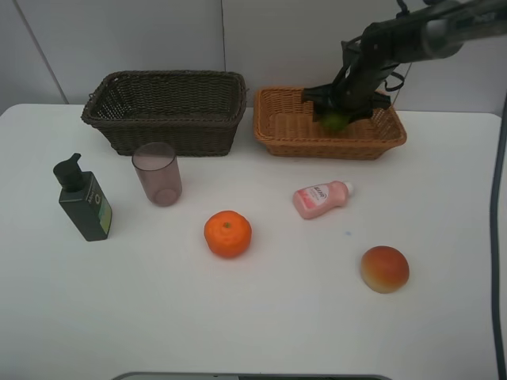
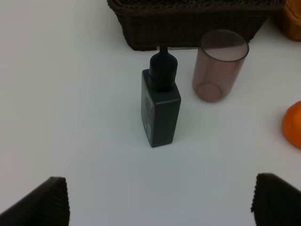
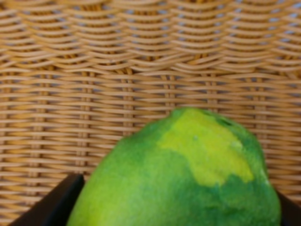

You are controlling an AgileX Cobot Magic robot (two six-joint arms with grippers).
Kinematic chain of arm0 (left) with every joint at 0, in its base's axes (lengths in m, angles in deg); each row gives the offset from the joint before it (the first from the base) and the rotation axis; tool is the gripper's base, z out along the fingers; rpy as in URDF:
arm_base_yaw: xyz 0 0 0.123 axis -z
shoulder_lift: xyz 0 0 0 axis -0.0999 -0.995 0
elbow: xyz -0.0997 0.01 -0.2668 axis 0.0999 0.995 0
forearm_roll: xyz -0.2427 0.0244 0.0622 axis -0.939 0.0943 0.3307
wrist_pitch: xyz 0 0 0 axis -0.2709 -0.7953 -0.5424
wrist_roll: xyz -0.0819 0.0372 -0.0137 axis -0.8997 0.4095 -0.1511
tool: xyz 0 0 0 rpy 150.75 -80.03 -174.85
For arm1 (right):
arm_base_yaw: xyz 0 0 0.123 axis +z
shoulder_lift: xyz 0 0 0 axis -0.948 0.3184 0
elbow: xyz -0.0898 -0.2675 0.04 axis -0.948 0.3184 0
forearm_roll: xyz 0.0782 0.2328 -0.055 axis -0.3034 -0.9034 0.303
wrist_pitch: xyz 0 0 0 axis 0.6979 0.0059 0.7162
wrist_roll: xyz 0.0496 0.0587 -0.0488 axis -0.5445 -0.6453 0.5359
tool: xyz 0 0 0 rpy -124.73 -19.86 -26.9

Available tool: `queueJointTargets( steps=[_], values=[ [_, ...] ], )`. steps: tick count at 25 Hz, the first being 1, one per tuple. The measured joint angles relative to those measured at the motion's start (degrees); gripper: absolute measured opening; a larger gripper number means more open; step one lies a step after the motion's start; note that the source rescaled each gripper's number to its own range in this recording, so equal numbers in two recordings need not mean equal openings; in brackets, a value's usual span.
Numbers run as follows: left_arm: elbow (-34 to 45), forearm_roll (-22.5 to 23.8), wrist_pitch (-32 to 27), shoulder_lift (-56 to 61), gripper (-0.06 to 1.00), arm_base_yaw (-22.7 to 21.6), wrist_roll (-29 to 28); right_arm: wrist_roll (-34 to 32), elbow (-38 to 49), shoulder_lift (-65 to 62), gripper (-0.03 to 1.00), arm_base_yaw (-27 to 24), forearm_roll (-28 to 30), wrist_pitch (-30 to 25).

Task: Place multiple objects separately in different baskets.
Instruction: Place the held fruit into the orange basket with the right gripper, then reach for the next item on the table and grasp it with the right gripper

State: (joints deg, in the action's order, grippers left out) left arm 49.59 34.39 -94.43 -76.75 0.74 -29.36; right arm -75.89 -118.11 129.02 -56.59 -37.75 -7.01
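Note:
My right gripper (image 1: 337, 119) is shut on the green citrus (image 1: 334, 121) and holds it inside the light orange-tan basket (image 1: 273, 131). In the right wrist view the citrus (image 3: 181, 174) fills the space between the black fingers (image 3: 56, 205) over the woven floor (image 3: 94, 70). My left gripper (image 2: 157, 200) is open, hovering short of the dark green pump bottle (image 2: 161, 106), with the mauve cup (image 2: 218, 66) beyond it. On the table lie the pump bottle (image 1: 84, 202), cup (image 1: 157, 172), orange (image 1: 228, 233), pink lotion bottle (image 1: 319, 198) and red-yellow fruit (image 1: 385, 269). The dark brown basket (image 1: 103, 111) holds nothing I can see.
The two baskets stand side by side at the back of the white table (image 1: 158, 317). The right arm (image 1: 412, 36) reaches in from the upper right. A dark cable (image 1: 499, 237) runs down the right edge.

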Motion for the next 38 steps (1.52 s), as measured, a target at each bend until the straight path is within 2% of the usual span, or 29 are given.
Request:
queueJointTargets(
  steps=[8, 9, 11, 12, 13, 15, 20, 27, 30, 38],
  values=[
    [0.00, 0.00, 0.00, 0.00, 0.99, 0.00, 0.00, -0.14, 0.00, 1.03, 0.33, -0.30, 0.00, 1.85],
    [0.00, 0.00, 0.00, 0.00, 0.99, 0.00, 0.00, -0.14, 0.00, 1.03, 0.38, -0.39, 0.00, 1.89],
    [0.00, 0.00, 0.00, 0.00, 0.99, 0.00, 0.00, -0.14, 0.00, 1.03, 0.69, -0.49, 0.62, 2.07],
    [0.00, 0.00, 0.00, 0.00, 0.99, 0.00, 0.00, -0.14, 0.00, 0.97, 0.80, -0.49, 1.03, 2.08],
    [0.00, 0.00, 0.00, 0.00, 0.99, 0.00, 0.00, -0.14, 0.00, 0.83, 0.88, -0.49, 1.09, 2.08],
    [0.00, 0.00, 0.00, 0.00, 0.99, 0.00, 0.00, -0.14, 0.00, 0.22, 0.96, -0.49, 1.31, 1.77],
    [0.00, 0.00, 0.00, 0.00, 0.99, 0.00, 0.00, -0.14, 0.00, -4.71, 1.00, -0.49, 1.36, -0.64],
    [0.00, 0.00, 0.00, 0.00, 0.99, 0.00, 0.00, -0.09, 2.16, -12.94, 1.00, 1.57, 1.47, -15.89],
    [0.00, 0.00, 0.00, 0.00, 0.99, 0.00, 0.00, 0.02, 8.80, -17.56, 1.00, 2.45, 1.34, -18.23],
    [0.00, 0.00, 0.00, 0.00, 0.99, 0.00, 0.00, -0.04, 31.76, -34.31, 1.00, 3.45, -1.39, -16.55]
  ],
)
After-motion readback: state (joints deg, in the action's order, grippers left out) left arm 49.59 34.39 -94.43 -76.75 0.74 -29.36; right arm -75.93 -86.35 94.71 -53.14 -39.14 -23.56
